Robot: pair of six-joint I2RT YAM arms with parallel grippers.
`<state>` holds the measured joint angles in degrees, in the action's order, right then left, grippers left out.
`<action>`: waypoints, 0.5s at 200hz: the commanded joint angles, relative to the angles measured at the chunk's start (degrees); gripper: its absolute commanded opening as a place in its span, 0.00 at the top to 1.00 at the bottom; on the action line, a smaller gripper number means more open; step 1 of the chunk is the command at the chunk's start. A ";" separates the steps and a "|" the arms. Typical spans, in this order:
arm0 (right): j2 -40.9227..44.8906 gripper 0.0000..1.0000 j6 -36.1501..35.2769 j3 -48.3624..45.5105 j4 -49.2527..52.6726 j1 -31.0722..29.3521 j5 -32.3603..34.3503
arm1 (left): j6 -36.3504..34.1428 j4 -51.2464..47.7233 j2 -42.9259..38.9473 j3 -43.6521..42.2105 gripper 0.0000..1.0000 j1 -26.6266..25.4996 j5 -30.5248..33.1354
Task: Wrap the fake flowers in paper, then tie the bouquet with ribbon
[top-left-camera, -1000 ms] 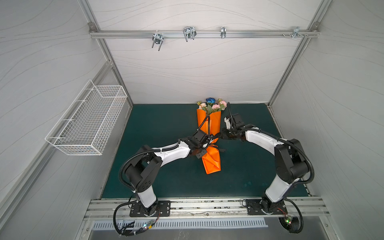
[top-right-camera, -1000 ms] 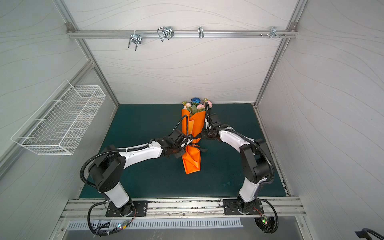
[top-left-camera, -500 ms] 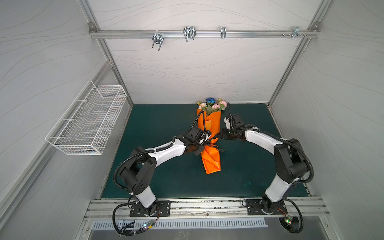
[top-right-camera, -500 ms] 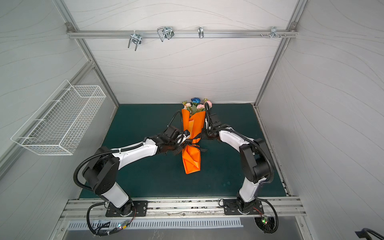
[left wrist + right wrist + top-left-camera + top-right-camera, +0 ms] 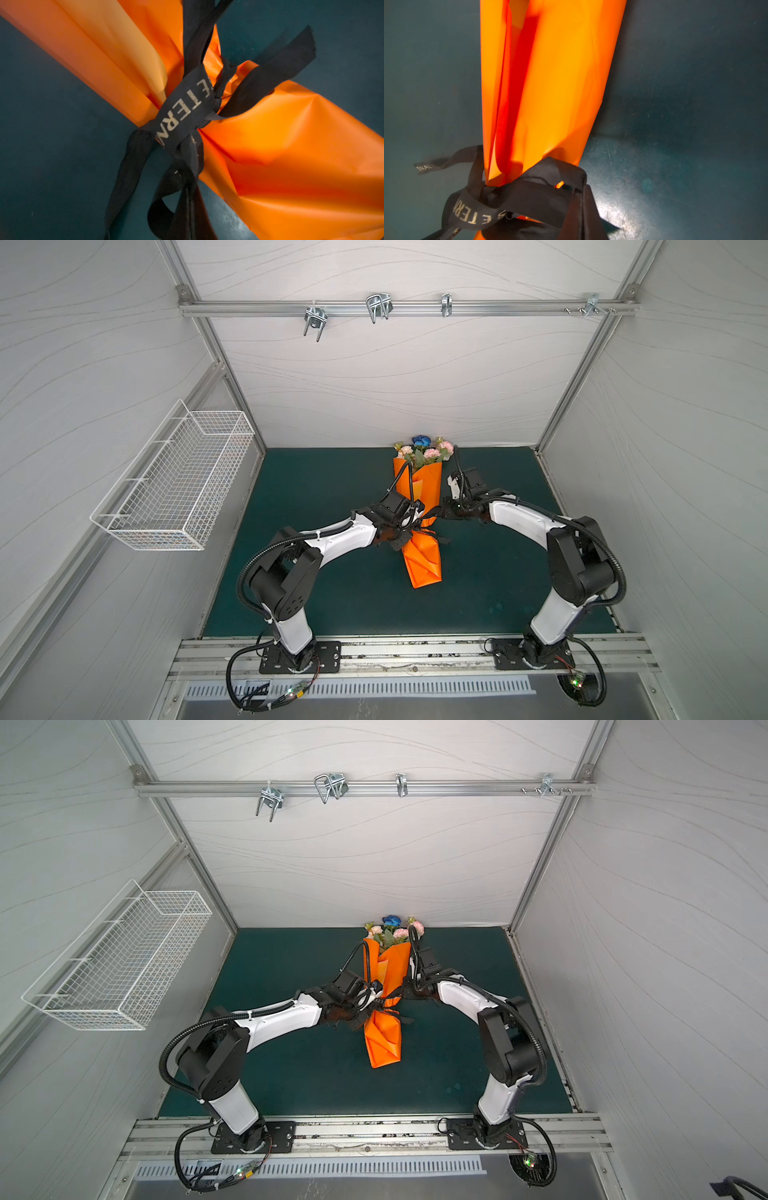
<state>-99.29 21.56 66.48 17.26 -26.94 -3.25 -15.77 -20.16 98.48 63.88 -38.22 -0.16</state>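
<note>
- Left arm (image 5: 332,537): reaches in low to the wrap's tied waist; left jaws closed on a strand of the black ribbon (image 5: 182,112).
- Right arm (image 5: 519,516): comes in from the opposite side; right jaws closed on another ribbon strand.
- Table (image 5: 316,497): dark green, walled in white.
- Orange wrapping paper (image 5: 424,560): lies mid-table, holding the bouquet of fake flowers (image 5: 424,450), blooms at the far edge.
- Wire basket (image 5: 174,481): hangs on the left wall.

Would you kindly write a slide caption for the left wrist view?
Close-up: black lettered ribbon knotted around the orange paper, which lies on the green mat.
</note>
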 commanded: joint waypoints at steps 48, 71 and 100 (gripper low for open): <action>-1.57 1.00 0.66 0.23 1.37 1.36 2.25 | 5.09 -4.40 -2.71 0.38 1.00 2.19 -3.31; -2.45 1.00 0.79 0.34 1.38 1.45 2.78 | 6.50 -5.67 -1.35 -0.22 1.00 2.18 -5.72; -2.87 1.00 1.51 0.10 2.09 2.10 4.71 | 7.04 -8.13 1.03 0.16 1.00 2.46 -4.68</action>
<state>-101.34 21.87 66.48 17.72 -25.63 -0.47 -9.93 -24.91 97.21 63.75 -35.94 -3.90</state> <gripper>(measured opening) 0.050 0.051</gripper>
